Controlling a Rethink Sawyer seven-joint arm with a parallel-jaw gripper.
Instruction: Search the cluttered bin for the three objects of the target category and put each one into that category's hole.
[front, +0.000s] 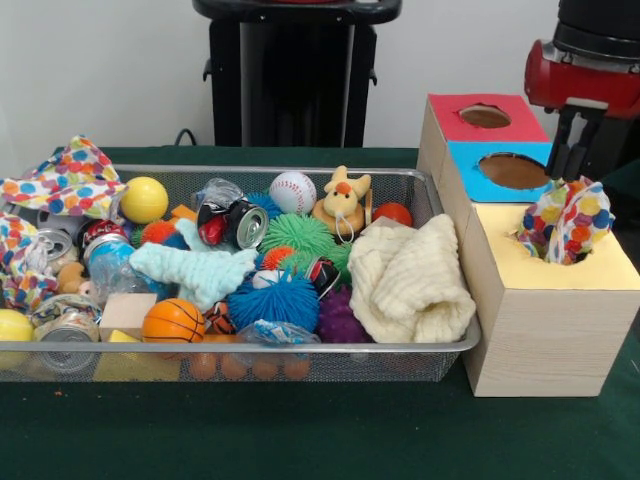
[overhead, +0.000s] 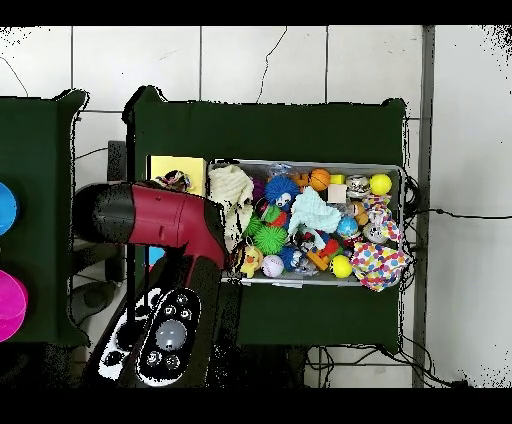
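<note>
The wire mesh bin (front: 300, 172) (overhead: 300, 163) is full of toys. One polka-dot cloth (front: 70, 180) (overhead: 380, 266) drapes over the bin's end rim. A second polka-dot cloth (front: 14, 262) (overhead: 386, 231) lies just inside that end. A third polka-dot cloth (front: 566, 218) (overhead: 172, 181) stands bunched in the hole of the yellow-topped box (front: 600, 272) (overhead: 190, 172) and covers most of the hole. My gripper (front: 568, 165) hangs right above this cloth, at its top edge. I cannot tell whether it grips the cloth. In the overhead view the red arm (overhead: 150, 215) hides the gripper.
The blue-topped box (front: 480, 185) and the red-topped box (front: 530, 125) stand behind the yellow one. In the bin lie a cream waffle cloth (front: 410, 280), a mint fuzzy cloth (front: 195, 270), spiky balls, cans, a baseball (front: 292, 192) and a plush toy with antlers.
</note>
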